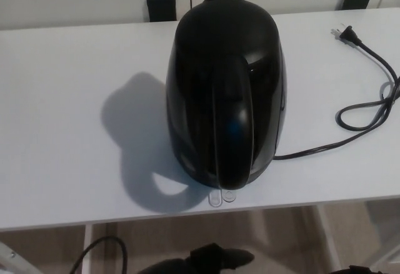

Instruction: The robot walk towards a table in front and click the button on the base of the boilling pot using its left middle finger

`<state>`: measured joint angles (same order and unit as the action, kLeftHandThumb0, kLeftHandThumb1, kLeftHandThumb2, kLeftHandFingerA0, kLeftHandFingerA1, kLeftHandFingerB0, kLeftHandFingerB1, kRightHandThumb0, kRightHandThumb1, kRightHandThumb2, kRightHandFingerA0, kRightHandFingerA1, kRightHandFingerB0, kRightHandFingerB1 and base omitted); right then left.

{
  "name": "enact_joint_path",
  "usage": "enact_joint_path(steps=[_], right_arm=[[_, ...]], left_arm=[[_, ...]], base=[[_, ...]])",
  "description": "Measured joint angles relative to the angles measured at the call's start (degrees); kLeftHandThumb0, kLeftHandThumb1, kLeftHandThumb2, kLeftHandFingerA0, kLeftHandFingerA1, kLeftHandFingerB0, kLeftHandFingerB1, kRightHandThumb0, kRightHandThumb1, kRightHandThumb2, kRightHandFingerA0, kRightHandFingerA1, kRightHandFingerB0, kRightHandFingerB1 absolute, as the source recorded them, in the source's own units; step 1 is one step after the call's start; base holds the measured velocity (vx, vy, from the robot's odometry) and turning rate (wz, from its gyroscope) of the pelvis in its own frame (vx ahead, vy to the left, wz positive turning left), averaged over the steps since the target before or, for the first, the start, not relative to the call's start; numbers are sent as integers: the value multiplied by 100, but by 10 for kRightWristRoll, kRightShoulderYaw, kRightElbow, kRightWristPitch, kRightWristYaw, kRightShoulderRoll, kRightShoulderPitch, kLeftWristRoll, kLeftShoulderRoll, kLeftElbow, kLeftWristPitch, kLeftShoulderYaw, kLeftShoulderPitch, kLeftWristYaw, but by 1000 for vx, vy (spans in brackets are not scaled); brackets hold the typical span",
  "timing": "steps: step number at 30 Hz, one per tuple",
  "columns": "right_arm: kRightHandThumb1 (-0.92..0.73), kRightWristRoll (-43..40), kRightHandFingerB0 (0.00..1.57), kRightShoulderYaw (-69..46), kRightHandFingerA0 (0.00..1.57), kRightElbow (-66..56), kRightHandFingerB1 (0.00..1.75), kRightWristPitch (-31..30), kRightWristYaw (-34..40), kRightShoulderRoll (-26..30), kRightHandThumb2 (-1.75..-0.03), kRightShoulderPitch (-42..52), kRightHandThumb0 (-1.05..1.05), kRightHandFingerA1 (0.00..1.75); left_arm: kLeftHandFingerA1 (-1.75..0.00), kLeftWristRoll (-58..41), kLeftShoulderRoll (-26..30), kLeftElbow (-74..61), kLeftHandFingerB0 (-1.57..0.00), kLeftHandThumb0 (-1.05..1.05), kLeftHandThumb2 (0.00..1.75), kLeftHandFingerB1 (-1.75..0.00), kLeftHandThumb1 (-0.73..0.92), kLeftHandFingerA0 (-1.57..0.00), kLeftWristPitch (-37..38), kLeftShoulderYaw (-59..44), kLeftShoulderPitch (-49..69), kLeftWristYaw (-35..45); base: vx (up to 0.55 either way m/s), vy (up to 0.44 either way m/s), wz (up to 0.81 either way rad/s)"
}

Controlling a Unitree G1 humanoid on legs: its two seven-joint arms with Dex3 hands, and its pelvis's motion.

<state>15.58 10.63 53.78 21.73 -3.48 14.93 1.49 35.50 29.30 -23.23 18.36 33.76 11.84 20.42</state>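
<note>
A glossy black boiling pot [225, 92] stands on the white table [75, 149], seen from above, its handle pointing toward the near edge. Two small clear button tabs [222, 197] stick out from its base just under the handle end, right by the table's front edge. My left hand [209, 259] shows as a dark shape at the bottom of the picture, below and in front of the table edge, a short way short of the tabs and touching nothing. The right hand does not show clearly.
A black power cord [369, 108] runs from the pot's base across the right of the table, its plug [345, 34] lying loose at the far right. A black cable loop [100, 249] hangs below the table at left. Table legs [325, 236] stand underneath.
</note>
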Motion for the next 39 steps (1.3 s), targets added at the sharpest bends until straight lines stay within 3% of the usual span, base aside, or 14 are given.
enact_joint_path(steps=[10,19,39], right_arm=[[-51,1,46,2,61,-4,40,-1,0,0,-55,6,-26,43],[-50,1,48,2,62,-5,40,-1,0,0,-55,11,-28,44],[-51,1,48,3,61,-23,40,-2,-5,5,-55,23,-24,44]], left_arm=[[-32,93,25,6,-27,-70,70,-29,92,-27,0,-7,-42,-38],[-32,175,34,12,-29,-70,68,-30,90,-29,3,-8,-55,-87],[-32,272,9,63,-29,-70,68,-30,91,-29,13,-9,-73,-174]], base=[[0,0,0],[0,0,0],[0,0,0]])
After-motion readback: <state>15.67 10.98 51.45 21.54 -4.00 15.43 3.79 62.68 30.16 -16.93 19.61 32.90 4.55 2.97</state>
